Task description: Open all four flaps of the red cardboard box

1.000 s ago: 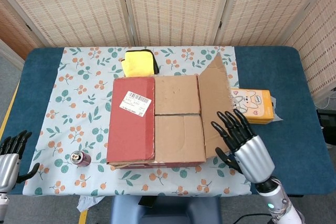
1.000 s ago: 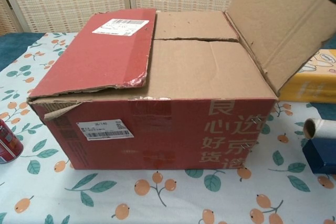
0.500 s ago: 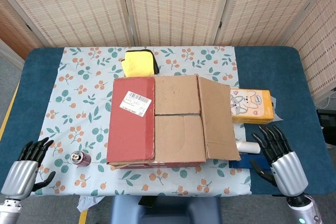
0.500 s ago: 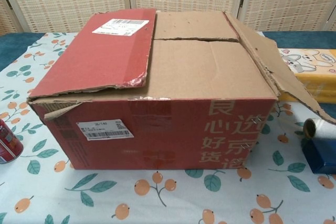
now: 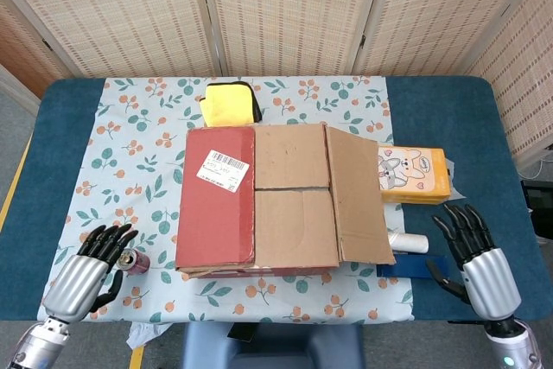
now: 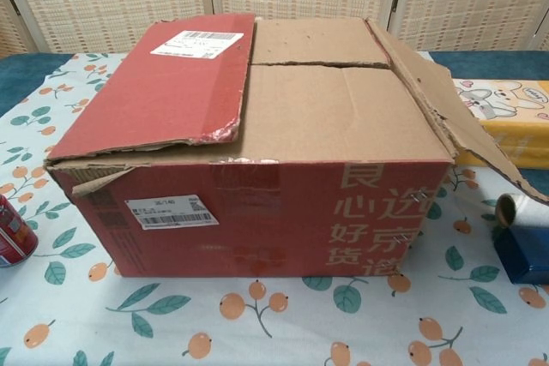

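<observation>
**Red box: right flap folded out, both hands raised at the near table edge**

Red cardboard box (image 5: 259, 200) sits mid-table on the floral cloth (image 5: 130, 144). Right flap (image 5: 356, 196) is folded outward and slopes down over the box's right side; in the chest view its free edge hangs above the blue item (image 6: 521, 250) and the white roll (image 6: 508, 209). Left flap (image 5: 216, 196), red with a shipping label, lies flat on top. The two inner flaps (image 5: 294, 192), plain brown, lie closed and meet at a seam across the middle.

Right hand (image 5: 473, 252): fingers spread, holding nothing, at the near right of the table, apart from the box and to the right of the blue item. Left hand (image 5: 91, 270): fingers spread, holding nothing, near the front left corner, fingertips just beside the small can (image 5: 132, 259); clear of the box. Neither hand shows in the chest view.

Other items: yellow pouch (image 5: 230, 103) behind the box, orange tissue pack (image 5: 415, 174) to its right, partly under the open flap.

Versus 1.0 s ago: right flap was standing tilted up with the right hand against it; now it lies fully out and the hand has drawn back toward the table edge. Left hand has come in from the far left frame edge toward the can. Box itself unmoved.
</observation>
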Robot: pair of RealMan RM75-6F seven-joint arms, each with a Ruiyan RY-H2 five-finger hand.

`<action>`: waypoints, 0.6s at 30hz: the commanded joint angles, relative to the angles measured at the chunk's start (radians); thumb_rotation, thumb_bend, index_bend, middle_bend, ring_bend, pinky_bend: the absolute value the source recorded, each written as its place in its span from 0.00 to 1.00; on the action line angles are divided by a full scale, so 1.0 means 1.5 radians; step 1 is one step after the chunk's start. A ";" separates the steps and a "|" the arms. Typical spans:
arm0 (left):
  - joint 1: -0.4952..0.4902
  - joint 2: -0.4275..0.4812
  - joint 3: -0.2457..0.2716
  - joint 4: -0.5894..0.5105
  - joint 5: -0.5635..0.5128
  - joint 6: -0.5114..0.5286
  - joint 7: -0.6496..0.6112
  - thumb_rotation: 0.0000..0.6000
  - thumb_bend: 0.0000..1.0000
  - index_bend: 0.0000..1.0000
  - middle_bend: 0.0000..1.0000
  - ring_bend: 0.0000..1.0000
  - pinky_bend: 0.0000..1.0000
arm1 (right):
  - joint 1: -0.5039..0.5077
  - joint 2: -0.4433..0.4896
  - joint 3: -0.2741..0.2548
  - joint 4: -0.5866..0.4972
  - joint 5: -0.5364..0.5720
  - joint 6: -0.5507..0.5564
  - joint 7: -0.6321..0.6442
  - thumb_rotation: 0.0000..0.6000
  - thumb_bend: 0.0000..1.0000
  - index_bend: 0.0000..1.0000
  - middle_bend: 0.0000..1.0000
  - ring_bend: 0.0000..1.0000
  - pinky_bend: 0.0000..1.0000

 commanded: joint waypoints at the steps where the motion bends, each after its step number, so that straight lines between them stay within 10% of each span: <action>1: -0.027 0.009 -0.014 -0.049 -0.027 -0.039 0.058 1.00 0.66 0.00 0.09 0.07 0.08 | -0.001 0.011 0.010 -0.001 0.014 0.001 0.022 1.00 0.38 0.00 0.00 0.00 0.00; 18: -0.109 0.037 -0.056 -0.180 -0.130 -0.128 0.141 1.00 0.37 0.00 0.05 0.02 0.07 | 0.000 0.019 0.031 -0.002 0.040 -0.029 0.046 1.00 0.38 0.00 0.00 0.00 0.00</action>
